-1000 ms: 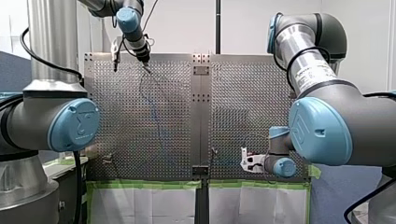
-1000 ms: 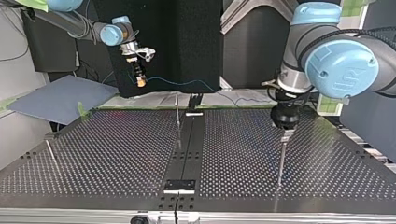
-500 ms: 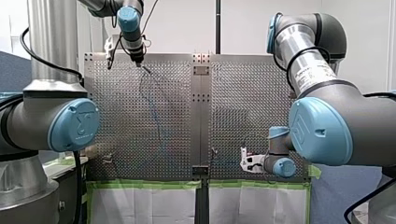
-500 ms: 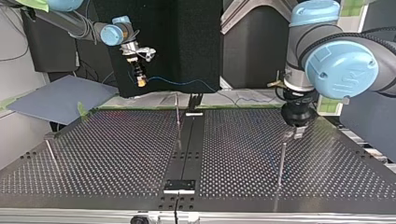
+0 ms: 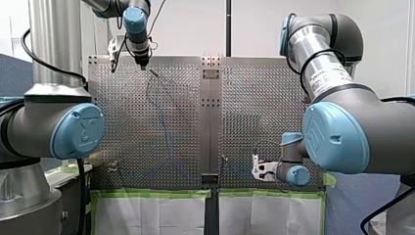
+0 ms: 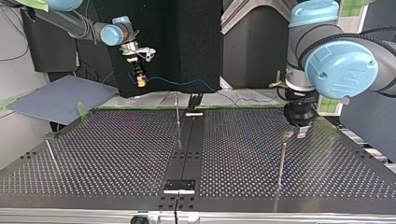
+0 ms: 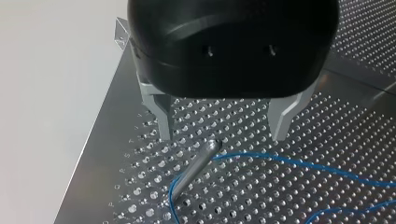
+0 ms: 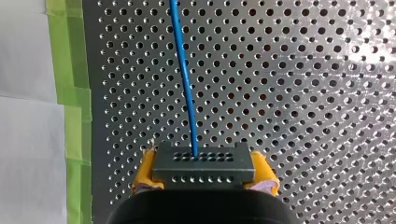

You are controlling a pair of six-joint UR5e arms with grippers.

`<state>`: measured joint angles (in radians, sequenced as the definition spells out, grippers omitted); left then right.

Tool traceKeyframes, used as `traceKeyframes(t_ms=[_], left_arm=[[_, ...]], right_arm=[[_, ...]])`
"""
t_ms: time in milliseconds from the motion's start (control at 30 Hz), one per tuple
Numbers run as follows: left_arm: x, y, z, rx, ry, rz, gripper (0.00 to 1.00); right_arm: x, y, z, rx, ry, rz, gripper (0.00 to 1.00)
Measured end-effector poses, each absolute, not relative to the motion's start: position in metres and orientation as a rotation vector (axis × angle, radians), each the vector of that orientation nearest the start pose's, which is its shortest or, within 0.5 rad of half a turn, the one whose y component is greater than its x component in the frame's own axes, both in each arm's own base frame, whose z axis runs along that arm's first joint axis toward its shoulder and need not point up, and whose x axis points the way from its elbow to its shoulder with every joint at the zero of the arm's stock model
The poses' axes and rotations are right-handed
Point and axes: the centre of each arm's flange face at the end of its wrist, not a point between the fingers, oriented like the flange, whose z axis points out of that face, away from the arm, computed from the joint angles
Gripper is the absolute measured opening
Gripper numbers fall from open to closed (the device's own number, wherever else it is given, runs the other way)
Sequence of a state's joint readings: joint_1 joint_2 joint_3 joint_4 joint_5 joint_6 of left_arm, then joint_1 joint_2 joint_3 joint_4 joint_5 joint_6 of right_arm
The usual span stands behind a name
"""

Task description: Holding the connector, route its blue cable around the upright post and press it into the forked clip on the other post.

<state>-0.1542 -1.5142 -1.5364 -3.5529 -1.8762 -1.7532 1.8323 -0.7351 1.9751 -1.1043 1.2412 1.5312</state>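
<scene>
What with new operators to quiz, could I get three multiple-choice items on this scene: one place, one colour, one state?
1. Where is the connector?
A. lying unheld
B. clamped in my right claw
C. out of every view

2. What colour is the cable?
A. red
B. black
C. blue

3. How is my left claw?
A. open, holding nothing
B. shut, empty
C. shut on the cable

Answers: 1 B, yellow pads flank it in the right wrist view; 2 C, blue in both wrist views; 3 A, its fingers stand apart, gripping nothing.
</scene>
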Motion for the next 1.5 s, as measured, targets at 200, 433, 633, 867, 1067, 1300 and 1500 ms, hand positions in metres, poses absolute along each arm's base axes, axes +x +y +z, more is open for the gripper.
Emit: traceKeyframes(t_ms=[200,433,633,867,1067,1300,1500], left_arm=[[0.405,-0.168,0.498,-0.232,1.861,0.057,0.99],[0.406,-0.168,0.498,-0.215,1.846,0.066,0.99],[0.409,-0.171,0.49,-0.169,1.832,0.074,0.99],[0.409,-0.183,0.494,-0.092,1.778,0.076,0.99],[0.403,-0.199,0.489,-0.001,1.751,0.049,0.99],[0.395,-0.216,0.469,0.111,1.743,0.024,0.99],[0.389,-0.224,0.448,0.157,1.739,0.072,0.99]], right_arm=[[0.295,-0.461,-0.036,1.753,-0.938,1.541,0.0],[0.295,-0.461,-0.035,1.753,-0.938,1.541,0.0],[0.295,-0.461,-0.035,1.753,-0.938,1.541,0.0],[0.295,-0.461,-0.035,1.754,-0.939,1.541,0.0],[0.295,-0.461,-0.036,1.755,-0.941,1.541,0.0],[0.296,-0.46,-0.036,1.759,-0.942,1.546,0.0],[0.296,-0.46,-0.036,1.762,-0.946,1.547,0.0]])
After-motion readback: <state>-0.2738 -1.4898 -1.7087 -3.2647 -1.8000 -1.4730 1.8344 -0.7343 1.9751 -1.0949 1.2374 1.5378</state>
